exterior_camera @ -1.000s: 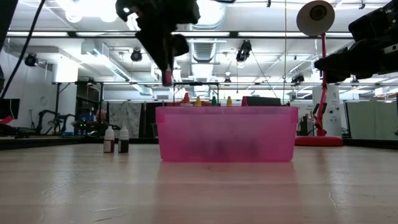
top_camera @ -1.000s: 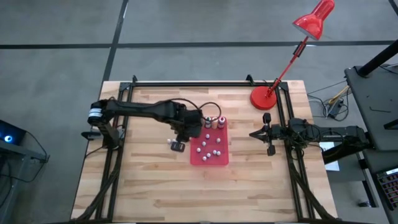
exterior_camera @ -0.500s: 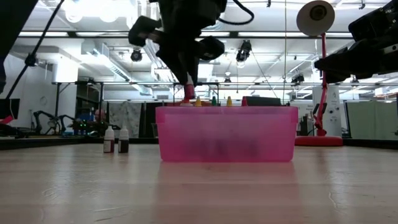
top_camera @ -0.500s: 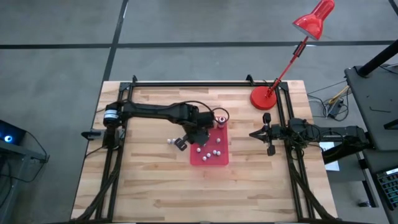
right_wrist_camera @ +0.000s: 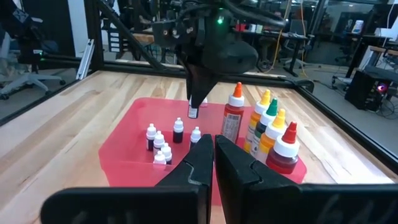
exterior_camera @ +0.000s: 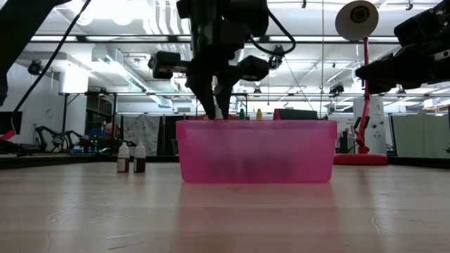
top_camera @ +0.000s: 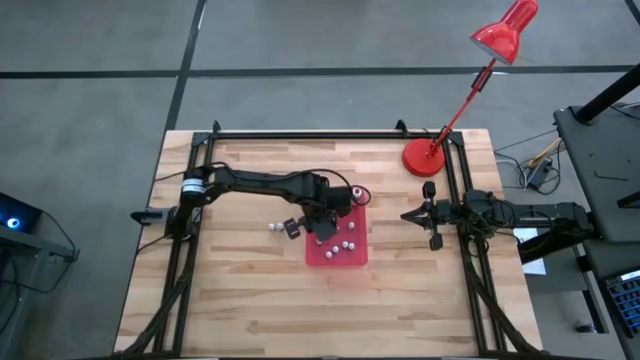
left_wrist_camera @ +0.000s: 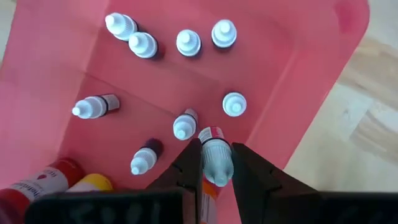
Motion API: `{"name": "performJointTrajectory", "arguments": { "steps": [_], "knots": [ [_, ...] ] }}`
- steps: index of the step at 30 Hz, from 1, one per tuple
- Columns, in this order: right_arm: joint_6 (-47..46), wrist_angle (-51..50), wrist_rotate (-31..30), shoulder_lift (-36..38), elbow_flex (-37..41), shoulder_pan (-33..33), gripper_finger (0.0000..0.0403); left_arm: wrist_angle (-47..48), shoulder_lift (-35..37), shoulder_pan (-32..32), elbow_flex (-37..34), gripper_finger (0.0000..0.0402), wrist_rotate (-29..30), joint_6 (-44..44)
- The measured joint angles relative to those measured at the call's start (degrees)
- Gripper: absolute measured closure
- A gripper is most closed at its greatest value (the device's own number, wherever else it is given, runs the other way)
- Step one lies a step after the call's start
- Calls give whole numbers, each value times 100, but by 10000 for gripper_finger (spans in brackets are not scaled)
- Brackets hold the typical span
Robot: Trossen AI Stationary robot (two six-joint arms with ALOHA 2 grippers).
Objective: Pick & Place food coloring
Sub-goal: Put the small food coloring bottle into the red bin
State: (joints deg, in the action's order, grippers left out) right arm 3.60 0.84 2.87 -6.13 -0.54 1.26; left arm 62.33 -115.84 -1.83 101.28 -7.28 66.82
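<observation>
Left wrist view: left gripper clamped on one small food coloring bottle, pale cap, held over red tray. Approx. eight more bottles lie in tray below. Right gripper closed, empty, well apart.

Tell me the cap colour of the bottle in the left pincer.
Pale whitish cap, seen best in the left wrist view.

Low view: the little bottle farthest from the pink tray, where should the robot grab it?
Grip that bottle on its dark body just under the white cap, coming straight down from above. It stands upright, and its neighbour stands close beside it on the side toward the tray, so the fingers should probably close on the two sides not facing the neighbour.
</observation>
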Motion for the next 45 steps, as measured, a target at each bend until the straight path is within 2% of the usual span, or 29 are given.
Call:
{"name": "performJointTrajectory", "arguments": {
  "steps": [12, 16, 23, 40, 45],
  "knots": [
    [-7, -2, 0, 2, 0, -2, 394, -16, -2, -24, -31, 364, 296, 672],
    [-12, -2, -1, 2, 0, 0, 394, 9, -71, -22, -31, 364, 338, 687],
    [2, -1, 0, 0, 0, 0, 394, 69, -157, -26, -38, 364, 768, 669],
    [2, -2, 0, 0, 0, -1, 394, 22, -433, -32, -38, 364, 680, 681],
    [0, -2, -1, 0, 0, -1, 394, 21, -456, -31, -38, 364, 404, 672]
  ]
}}
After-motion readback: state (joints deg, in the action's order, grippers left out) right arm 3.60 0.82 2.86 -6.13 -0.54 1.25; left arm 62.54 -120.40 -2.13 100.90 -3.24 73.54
